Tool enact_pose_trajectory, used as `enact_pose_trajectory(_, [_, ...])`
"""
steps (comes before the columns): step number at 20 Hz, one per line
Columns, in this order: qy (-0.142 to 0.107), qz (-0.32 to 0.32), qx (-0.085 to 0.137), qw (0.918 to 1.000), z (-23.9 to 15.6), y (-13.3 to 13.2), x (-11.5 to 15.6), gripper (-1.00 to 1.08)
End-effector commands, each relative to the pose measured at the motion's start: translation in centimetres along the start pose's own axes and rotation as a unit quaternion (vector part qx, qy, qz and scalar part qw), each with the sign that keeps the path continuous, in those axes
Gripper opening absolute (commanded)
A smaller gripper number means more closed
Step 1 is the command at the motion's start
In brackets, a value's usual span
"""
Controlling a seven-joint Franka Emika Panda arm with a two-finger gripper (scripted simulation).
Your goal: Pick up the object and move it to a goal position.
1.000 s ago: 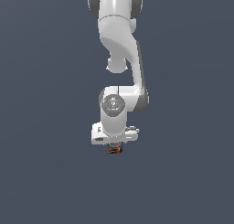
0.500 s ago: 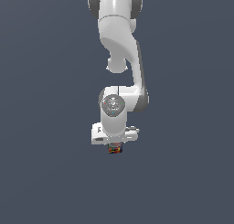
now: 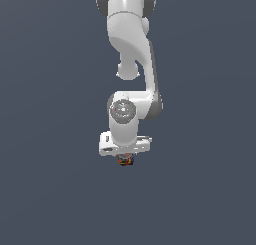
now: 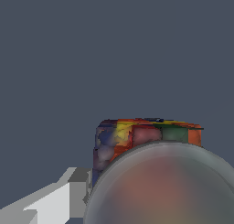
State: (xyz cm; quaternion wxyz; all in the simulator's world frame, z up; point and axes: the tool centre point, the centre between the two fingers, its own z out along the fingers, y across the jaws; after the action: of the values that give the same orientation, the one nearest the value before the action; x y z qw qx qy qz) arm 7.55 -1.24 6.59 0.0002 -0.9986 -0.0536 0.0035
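The object is a small squat can, showing as a speck of red, yellow and dark colour right under the white hand of the arm. My gripper points down and is shut on it, holding it in the air. In the wrist view the object is very close: a blurred grey-brown round top, with a side patched in red, yellow, green and dark blue. One pale grey finger presses against its side. The other finger is hidden.
The white arm reaches down from the top of the exterior view. Around it there is only a plain dark grey-blue background; no goal marker shows in either view.
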Motion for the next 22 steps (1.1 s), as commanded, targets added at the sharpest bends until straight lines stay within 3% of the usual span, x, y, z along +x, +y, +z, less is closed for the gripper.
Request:
enact_pose_trajectory(1, [0.003,0.000,0.000,1.0000,-1.1,0.1,-0.3,-1.00])
enact_pose_trajectory(9, [0.003,0.000,0.000,1.0000,-5.6,0.7,-2.6,-1.00])
enact_pose_trajectory(22, [0.003,0.000,0.000,1.0000,-17.2,2.1,-8.6,-1.00])
